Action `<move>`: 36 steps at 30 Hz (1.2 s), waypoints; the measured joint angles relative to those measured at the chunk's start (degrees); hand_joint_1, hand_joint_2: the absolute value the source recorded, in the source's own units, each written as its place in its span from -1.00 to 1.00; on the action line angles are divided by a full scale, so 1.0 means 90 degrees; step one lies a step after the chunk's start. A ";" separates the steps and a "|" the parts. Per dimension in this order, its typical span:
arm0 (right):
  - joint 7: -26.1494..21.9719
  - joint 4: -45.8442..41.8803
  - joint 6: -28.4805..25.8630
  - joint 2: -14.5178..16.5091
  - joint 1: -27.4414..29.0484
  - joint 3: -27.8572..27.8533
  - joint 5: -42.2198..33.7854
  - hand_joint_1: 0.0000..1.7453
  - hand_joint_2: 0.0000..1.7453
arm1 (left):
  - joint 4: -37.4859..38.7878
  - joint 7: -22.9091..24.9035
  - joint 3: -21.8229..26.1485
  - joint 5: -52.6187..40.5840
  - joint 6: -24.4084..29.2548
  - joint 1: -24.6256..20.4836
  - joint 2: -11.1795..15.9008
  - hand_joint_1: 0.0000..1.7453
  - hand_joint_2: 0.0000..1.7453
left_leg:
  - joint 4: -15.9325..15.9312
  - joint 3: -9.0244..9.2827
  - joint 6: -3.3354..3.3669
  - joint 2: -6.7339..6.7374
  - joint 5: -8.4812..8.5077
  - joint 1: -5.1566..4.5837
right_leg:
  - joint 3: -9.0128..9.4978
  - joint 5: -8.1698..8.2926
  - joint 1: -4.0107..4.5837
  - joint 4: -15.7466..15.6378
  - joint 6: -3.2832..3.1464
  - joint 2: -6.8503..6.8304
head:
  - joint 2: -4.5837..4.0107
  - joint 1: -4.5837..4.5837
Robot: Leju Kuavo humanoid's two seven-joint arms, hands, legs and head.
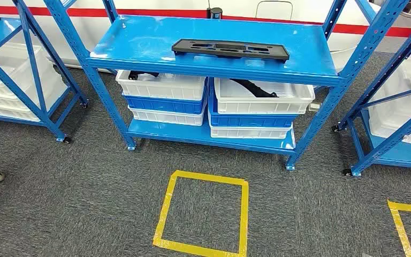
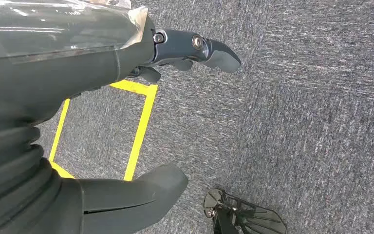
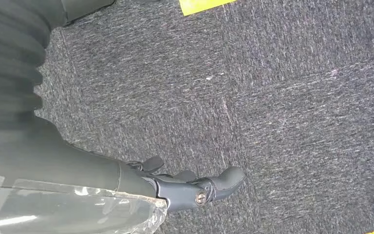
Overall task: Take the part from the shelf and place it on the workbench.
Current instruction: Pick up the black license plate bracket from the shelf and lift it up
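Bright, even overhead light in my head view, white glare patches on the glossy blue metal shelf top [image 1: 139,43], soft shadow beneath it, sharp grey carpet [image 1: 85,187], my wrist views dimmer, reflections on clear plastic wrap [image 2: 53,24], near cover blurred

From the head camera you are looking forward and down from high up, facing the blue shelf [image 1: 214,48] across grey carpet [image 1: 59,182], with a yellow taped square [image 1: 203,214] near the bottom. Each wrist camera is sitting close behind its own hand, the left hand [image 2: 78,92] and the right hand [image 3: 102,185], pointing down at the carpet. The left wrist view is sharing that yellow taped square with your head view.
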 joint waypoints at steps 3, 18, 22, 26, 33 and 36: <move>-0.0003 -0.0004 0.0000 0.0000 -0.0001 -0.0013 0.0002 -1.00 1.00 | 0.0000 0.0000 0.0000 0.0000 0.0000 0.0000 0.0000 -1.00 1.00 | 0.0000 0.0000 0.0000 0.0000 0.0000 0.0000 | 0.0001 0.0000 -0.0001 0.0000 0.0000 0.0000 | 0.0000 0.0000; -0.0643 -0.3309 0.0969 -0.0776 -0.1877 0.0160 0.3389 -1.00 1.00 | 0.0004 0.0146 0.0058 -0.0223 -0.0005 0.0015 0.0011 -1.00 1.00 | 0.0008 -0.0020 0.0050 0.0007 0.0042 -0.0020 | -0.0013 0.0038 -0.0022 0.0004 0.0050 0.0012 | 0.0000 0.0000; 0.0238 -0.4880 0.1420 -0.1083 -0.3020 0.1007 0.4395 -1.00 1.00 | 0.0018 0.0354 0.0064 -0.0387 -0.0090 0.0019 0.0044 -1.00 1.00 | 0.0007 -0.0031 0.0056 0.0017 0.0050 -0.0029 | -0.0024 0.0045 -0.0025 0.0010 0.0058 0.0017 | 0.0000 -0.0001; 0.1124 -0.6051 0.1423 -0.1197 -0.4273 0.2427 0.5698 -1.00 1.00 | 0.0035 0.0622 0.0066 -0.0453 -0.0047 0.0025 0.0053 -1.00 1.00 | 0.0007 -0.0034 0.0055 0.0013 0.0051 -0.0026 | -0.0032 0.0044 -0.0025 0.0012 0.0058 0.0017 | 0.0000 -0.0001; 0.1940 -0.7181 0.1115 -0.1023 -0.5434 0.4629 0.6068 -1.00 1.00 | 0.0041 0.0753 0.0101 -0.0467 0.0010 0.0026 0.0013 -1.00 1.00 | 0.0008 -0.0046 0.0054 -0.0011 0.0051 -0.0020 | -0.0037 0.0041 -0.0014 0.0011 0.0057 -0.0003 | 0.0000 -0.0001; 0.1946 -0.7312 0.0978 -0.1014 -0.5558 0.5015 0.5999 -1.00 1.00 | 0.0045 0.0763 0.0112 -0.0473 0.0019 0.0027 0.0002 -1.00 1.00 | 0.0009 -0.0050 0.0054 -0.0011 0.0051 -0.0031 | -0.0037 0.0041 -0.0013 0.0011 0.0057 -0.0003 | 0.0000 0.0000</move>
